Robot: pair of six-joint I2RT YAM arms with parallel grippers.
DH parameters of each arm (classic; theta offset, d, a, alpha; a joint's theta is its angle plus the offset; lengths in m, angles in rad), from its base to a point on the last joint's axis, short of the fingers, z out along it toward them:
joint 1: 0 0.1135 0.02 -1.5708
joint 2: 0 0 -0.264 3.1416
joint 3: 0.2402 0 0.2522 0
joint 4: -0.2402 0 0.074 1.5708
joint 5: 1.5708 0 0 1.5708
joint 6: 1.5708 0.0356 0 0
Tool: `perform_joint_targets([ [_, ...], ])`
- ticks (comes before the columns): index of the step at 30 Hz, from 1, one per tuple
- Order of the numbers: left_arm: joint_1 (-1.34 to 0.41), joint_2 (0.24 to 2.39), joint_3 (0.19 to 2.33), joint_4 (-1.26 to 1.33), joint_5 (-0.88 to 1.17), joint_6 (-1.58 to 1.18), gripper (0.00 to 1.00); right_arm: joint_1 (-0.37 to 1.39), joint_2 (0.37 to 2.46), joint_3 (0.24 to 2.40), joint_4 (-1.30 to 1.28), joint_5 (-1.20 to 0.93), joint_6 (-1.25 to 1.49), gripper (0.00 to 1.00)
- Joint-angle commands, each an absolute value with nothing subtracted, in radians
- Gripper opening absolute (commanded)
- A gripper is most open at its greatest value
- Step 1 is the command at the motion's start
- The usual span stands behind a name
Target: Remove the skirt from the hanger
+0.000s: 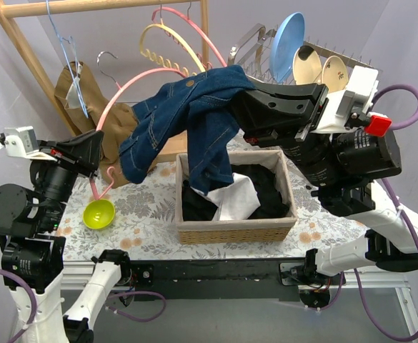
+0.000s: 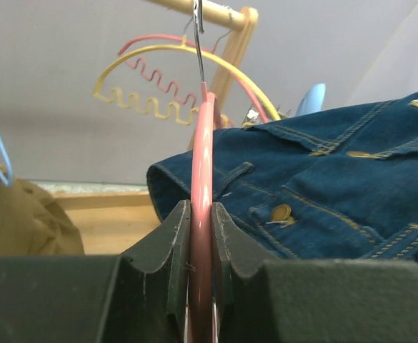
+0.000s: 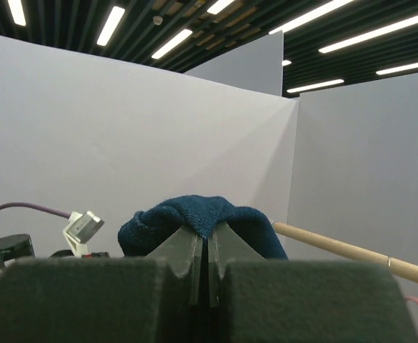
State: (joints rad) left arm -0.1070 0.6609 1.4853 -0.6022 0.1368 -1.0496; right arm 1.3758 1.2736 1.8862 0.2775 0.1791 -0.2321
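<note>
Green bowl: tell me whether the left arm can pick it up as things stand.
Probably not yet. The green bowl lies uncovered close by, but the left gripper is shut on the pink hanger, so it would have to let go first.

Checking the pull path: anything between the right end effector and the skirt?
Nothing visible. Right end effector is shut on the denim skirt; left end effector clamps the pink hanger, whose arm runs under the skirt.
</note>
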Motion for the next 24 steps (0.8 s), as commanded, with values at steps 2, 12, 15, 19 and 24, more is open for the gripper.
perform_joint_targets([
  [2, -0.103, 0.660, 1.472, -0.658, 0.012, -1.000, 0.00, 1.382, 1.262, 1.940, 0.577, 0.195, -0.238, 0.01],
  [12, -0.103, 0.690, 1.545, -0.689, -0.083, -1.011, 0.00, 1.382, 1.241, 1.896, 0.532, 0.164, -0.259, 0.01],
  [15, -0.103, 0.693, 1.565, -0.675, -0.086, -1.012, 0.00, 1.382, 1.213, 1.830, 0.519, 0.262, -0.302, 0.01],
  [19, -0.103, 0.704, 1.595, -0.661, -0.123, -1.012, 0.00, 1.382, 1.174, 1.744, 0.494, 0.379, -0.365, 0.01],
  [24, -0.103, 0.722, 1.617, -0.651, -0.184, -1.006, 0.00, 1.381, 1.140, 1.611, 0.472, 0.555, -0.472, 0.01],
])
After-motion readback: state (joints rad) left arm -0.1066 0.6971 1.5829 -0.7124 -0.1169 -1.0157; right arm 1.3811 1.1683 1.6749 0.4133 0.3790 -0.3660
